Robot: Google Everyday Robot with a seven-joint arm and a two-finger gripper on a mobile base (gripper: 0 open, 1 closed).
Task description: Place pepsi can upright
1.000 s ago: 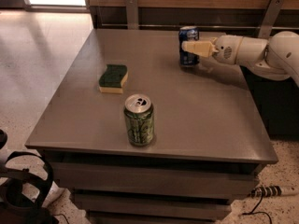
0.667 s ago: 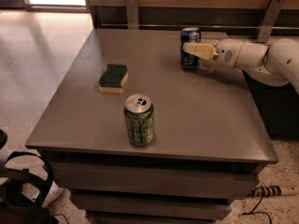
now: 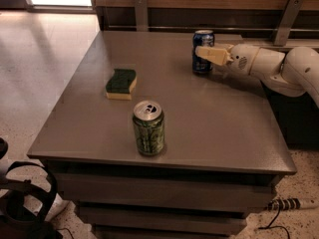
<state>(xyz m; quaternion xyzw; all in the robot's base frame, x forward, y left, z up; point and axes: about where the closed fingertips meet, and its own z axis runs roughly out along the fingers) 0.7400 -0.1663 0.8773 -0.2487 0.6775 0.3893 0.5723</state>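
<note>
Pepsi can (image 3: pixel 203 39) stands upright at the far right of the table (image 3: pixel 209 118), silver top up, so the placing looks about done. The gripper (image 3: pixel 208 54) reaches in from the right, level with the can's middle and across its front. Can't tell whether it has hold of the can or is loose. Next move is likely to back straight out to the right without tipping it. Versus a second ago, can and gripper sit in practically the same spot. Green can (image 3: pixel 148 128) and sponge (image 3: pixel 121 82) unmoved.
</note>
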